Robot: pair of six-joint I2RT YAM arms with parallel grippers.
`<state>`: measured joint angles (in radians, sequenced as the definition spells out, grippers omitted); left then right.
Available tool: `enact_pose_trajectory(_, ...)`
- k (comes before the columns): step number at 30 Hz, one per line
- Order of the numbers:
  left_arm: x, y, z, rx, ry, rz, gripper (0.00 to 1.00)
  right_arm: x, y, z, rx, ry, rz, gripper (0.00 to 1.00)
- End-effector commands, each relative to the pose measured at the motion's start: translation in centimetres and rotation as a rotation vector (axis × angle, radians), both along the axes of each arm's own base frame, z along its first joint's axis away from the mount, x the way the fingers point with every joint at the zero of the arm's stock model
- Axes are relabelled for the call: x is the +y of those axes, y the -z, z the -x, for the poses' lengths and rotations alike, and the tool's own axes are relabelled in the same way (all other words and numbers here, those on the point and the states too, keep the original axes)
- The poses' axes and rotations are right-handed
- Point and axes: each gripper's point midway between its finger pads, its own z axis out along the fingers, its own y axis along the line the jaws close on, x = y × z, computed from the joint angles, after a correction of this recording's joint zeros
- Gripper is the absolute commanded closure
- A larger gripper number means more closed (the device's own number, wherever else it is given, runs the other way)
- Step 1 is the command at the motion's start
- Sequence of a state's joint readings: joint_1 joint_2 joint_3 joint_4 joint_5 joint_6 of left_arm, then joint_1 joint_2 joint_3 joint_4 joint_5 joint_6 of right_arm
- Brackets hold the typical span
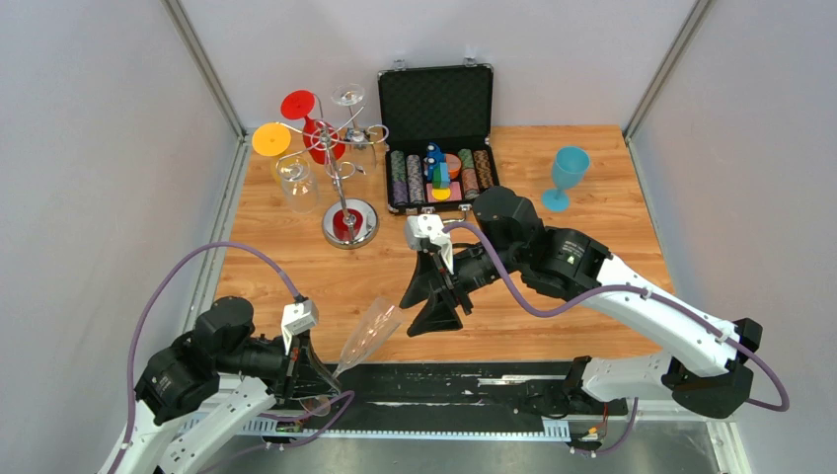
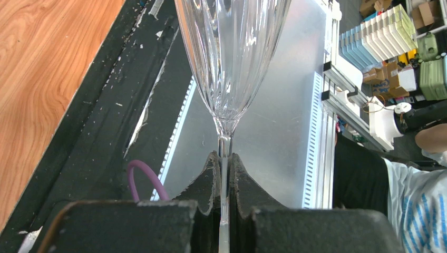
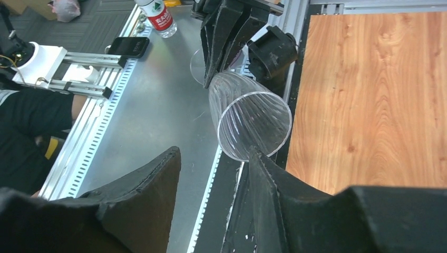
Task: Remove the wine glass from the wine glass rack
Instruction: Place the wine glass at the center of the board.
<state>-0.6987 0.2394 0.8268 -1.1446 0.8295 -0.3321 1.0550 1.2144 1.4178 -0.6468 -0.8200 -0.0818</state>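
Your left gripper (image 1: 314,373) has the wine glass (image 1: 367,334) off the wine glass rack (image 1: 340,178). The glass sits well apart from the rack, on the side toward the arm bases and slightly to its right, above the near edge of the table (image 1: 592,257). It is tilted, with the bowl pointing away from the left gripper and the open mouth facing your right gripper (image 1: 413,314).

In the left wrist view the two black fingers (image 2: 208,182) are pressed in on the thin stem just under the fluted bowl (image 2: 232,58) — a pinch on the stem alone, with the bowl clear of the pads.

Your right gripper hovers on the same near side of the rack, further to the right than the glass. Its fingers (image 3: 147,200) are about half open with nothing between them. From that wrist view the rim of the glass (image 3: 248,116) lies just at the tip of one finger — you cannot tell whether they touch.

The rack itself stands upright on its round mirrored base. A red glass (image 1: 301,107), a yellow one (image 1: 271,139) and clear ones (image 1: 296,183) hang from its wire arms. Just to the right of the rack lies an open black chip case (image 1: 435,104), and further right a blue goblet (image 1: 567,173) stands upright.
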Motion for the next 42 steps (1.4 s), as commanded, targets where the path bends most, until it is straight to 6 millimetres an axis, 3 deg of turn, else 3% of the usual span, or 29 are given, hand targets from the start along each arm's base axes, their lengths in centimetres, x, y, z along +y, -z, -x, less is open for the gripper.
enact_pose_trajectory(1,0.1,-0.9,0.2,-0.060,0.019,0.040,1.00,0.7,-2.5,0.5,0.000,-0.064,-0.083,0.51)
enact_pose_trajectory(32,0.2,-1.1,0.0,-0.077,0.000,0.038,1.00,3.1,-0.5,1.9,0.094,-0.201,-0.070,0.63)
enact_pose_trajectory(42,0.1,-0.9,-0.3,-0.072,-0.006,0.029,1.00,3.3,0.2,2.3,0.121,-0.237,-0.052,0.92)
